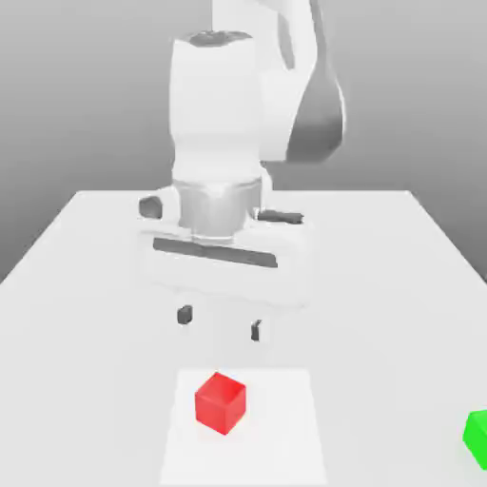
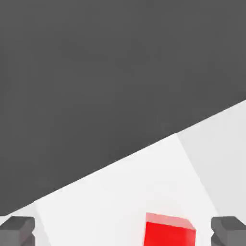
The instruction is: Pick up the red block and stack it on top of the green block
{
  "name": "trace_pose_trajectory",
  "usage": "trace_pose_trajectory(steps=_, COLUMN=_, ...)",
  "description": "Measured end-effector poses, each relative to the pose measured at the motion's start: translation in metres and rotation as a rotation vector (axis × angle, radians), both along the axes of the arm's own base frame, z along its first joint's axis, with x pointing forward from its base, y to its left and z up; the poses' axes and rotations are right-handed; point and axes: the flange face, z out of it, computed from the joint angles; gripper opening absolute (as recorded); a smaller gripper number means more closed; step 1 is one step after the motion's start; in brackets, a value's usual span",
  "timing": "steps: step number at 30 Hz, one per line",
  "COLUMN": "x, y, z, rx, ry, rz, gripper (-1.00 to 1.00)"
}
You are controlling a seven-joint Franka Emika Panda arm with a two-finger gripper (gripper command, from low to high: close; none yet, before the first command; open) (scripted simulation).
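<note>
At the exterior view's right edge, the green block (image 1: 478, 438) is showing cut off; the gripper (image 1: 220, 322), fingers apart, is hovering behind the red block (image 1: 221, 402).

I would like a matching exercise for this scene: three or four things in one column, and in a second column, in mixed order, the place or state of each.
Things:
1. red block
2. green block
3. gripper
4. table

Places or states:
A. at the exterior view's right edge, partly cut off
B. white surface that carries both cubes
C. on a lighter square patch, near the middle of the exterior view
D. open, above the table, holding nothing

Pairs: 1-C, 2-A, 3-D, 4-B
</note>
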Motion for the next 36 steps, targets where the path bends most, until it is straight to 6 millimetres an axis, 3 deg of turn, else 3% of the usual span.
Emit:
trace_pose_trajectory(steps=3, x=-0.018, y=-0.002, z=-0.048, rx=0.000, ry=0.069, rz=-0.048, gripper=0.00)
trace_pose_trajectory(steps=8, x=-0.021, y=-0.001, z=-0.102, rx=0.000, ry=0.081, rz=-0.054, gripper=0.00)
trace_pose_trajectory(steps=9, x=-0.022, y=-0.001, z=-0.108, rx=0.000, ry=0.081, rz=-0.054, gripper=-1.00)
trace_pose_trajectory(steps=16, x=-0.021, y=-0.001, z=-0.108, rx=0.000, ry=0.079, rz=-0.054, gripper=-1.00)
trace_pose_trajectory(steps=22, x=-0.021, y=0.000, z=-0.053, rx=-0.001, ry=0.080, rz=-0.050, gripper=-1.00)
trace_pose_trajectory(steps=27, x=0.019, y=0.092, z=-0.038, rx=-0.030, ry=0.089, rz=0.296, gripper=-1.00)
trace_pose_trajectory(steps=30, x=0.036, y=0.160, z=-0.032, rx=-0.043, ry=0.092, rz=0.522, gripper=-1.00)
trace_pose_trajectory(steps=36, x=0.033, y=0.309, z=-0.015, rx=-0.047, ry=0.080, rz=0.966, gripper=-1.00)
